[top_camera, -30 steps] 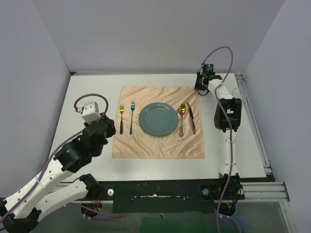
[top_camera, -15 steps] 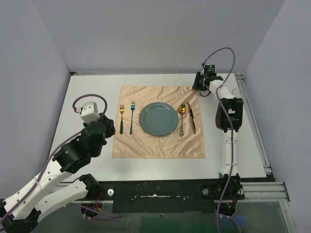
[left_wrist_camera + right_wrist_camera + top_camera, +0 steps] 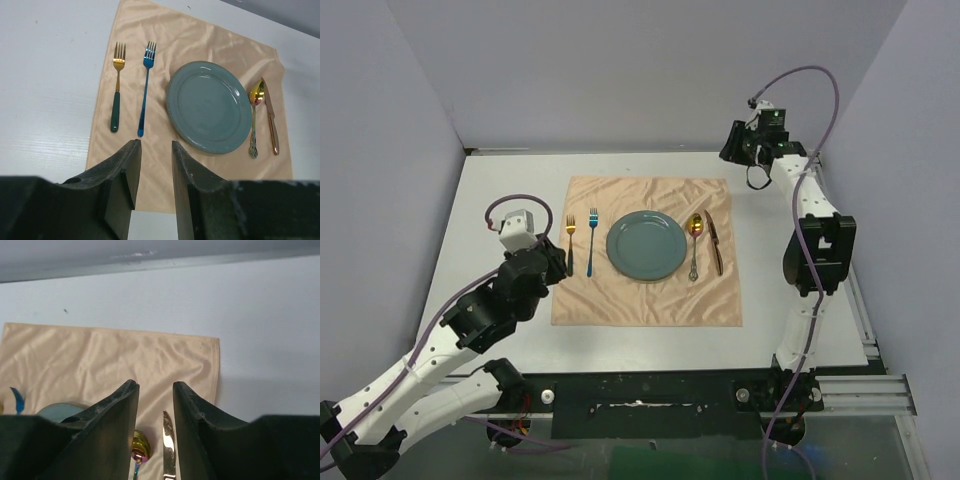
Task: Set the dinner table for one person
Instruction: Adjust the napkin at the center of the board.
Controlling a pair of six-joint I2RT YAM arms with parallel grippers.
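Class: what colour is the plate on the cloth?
The plate is teal; the left wrist view shows it best.

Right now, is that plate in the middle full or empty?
Empty: the teal plate shows only bare glaze in both the overhead and left wrist views.

Top view high, looking down; wrist views nearer; all share cloth (image 3: 650, 300).

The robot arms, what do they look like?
The left arm and right arm have white links with black joints. A purple cable loops over each wrist. The left wrist carries a white box. The left gripper and right gripper each have two dark fingers.
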